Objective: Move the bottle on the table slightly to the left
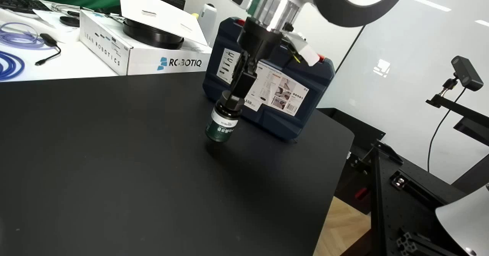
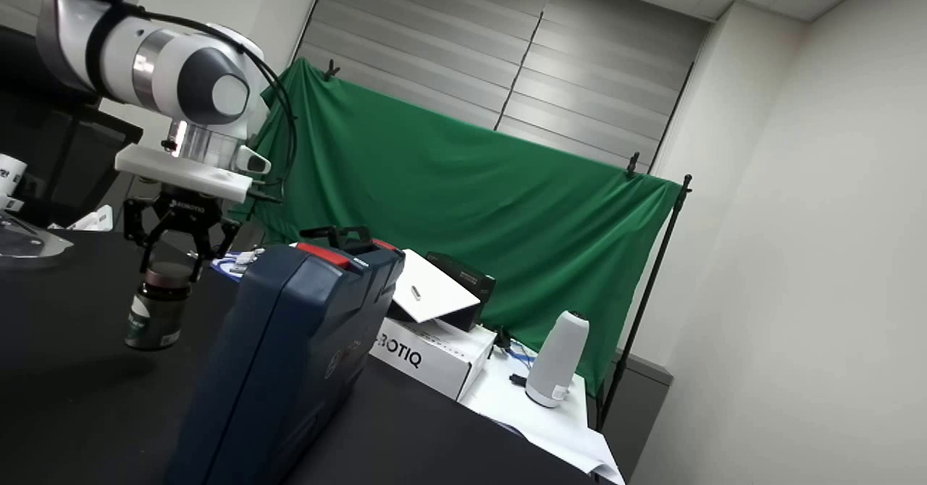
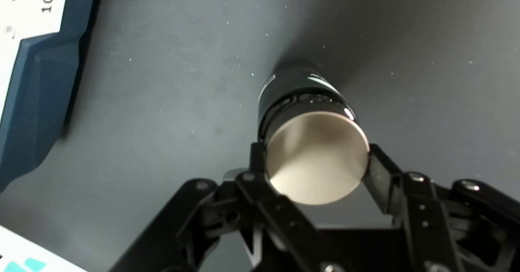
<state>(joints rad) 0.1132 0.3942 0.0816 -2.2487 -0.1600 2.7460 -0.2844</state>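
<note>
The bottle [image 1: 222, 125] is small and dark green, with a white band on its label and a broad cap. It also shows in an exterior view [image 2: 155, 318] and from above in the wrist view [image 3: 313, 136], where the cap's top looks pale beige. My gripper [image 1: 233, 101] is shut on the cap, one finger on each side, as also seen in an exterior view [image 2: 170, 273] and the wrist view [image 3: 316, 152]. The bottle appears held just above the matte black table [image 1: 114, 164], with its shadow beside its base.
A blue tool case [image 1: 267, 91] stands close beside the bottle; it also shows in an exterior view [image 2: 290, 340] and the wrist view [image 3: 44, 93]. A white Robotiq box [image 1: 168, 61] lies past the table's far edge, with a keyboard and blue cables near it.
</note>
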